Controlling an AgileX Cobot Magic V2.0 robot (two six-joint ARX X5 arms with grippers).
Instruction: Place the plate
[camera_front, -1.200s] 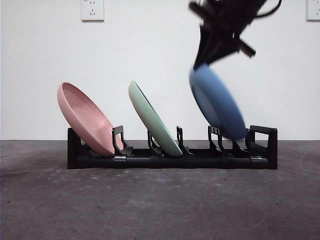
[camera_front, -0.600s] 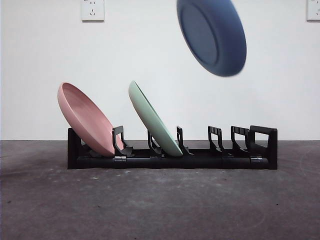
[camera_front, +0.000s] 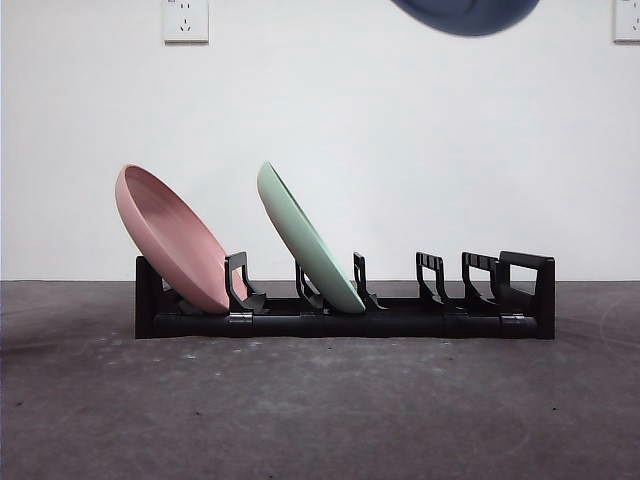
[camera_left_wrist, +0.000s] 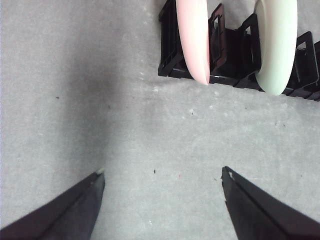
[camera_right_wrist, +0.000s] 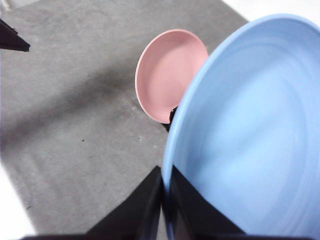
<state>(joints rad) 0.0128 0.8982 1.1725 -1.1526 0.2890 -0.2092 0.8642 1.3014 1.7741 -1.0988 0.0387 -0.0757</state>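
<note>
Right gripper (camera_right_wrist: 165, 200) is clamped on the rim of the round glossy blue plate (camera_right_wrist: 250, 135); in the right wrist view the two black jaws pinch the plate edge between them, low centre of the frame. In the front view only the plate's lower curve (camera_front: 466, 14) shows, at the top edge right of centre, high above the black plastic dish rack (camera_front: 345, 322) and clear of it. Edge grip makes sense: the plate stood on edge in the rack.

Rack sits mid-frame on the grey table (camera_front: 320, 410). Round pink plate (camera_front: 170, 238) leans in the leftmost slot, round pale green plate (camera_front: 308, 238) in the next, both tilted with tops toward the left, each propped by a rack upright. The slots at the right end of the rack (camera_front: 480, 285) are vacant (the blue one was just lifted out of there).

Left gripper (camera_left_wrist: 162, 175) hangs with jaws spread wide and nothing between them, over bare table; the pink and green plates and the rack end show at the top right of its frame. It is parked off the rack, out of the working arm's way.

Judgement: placement not done. The plate needs laying down on the table in front of the rack; risk is clipping an upright or the green plate.
</note>
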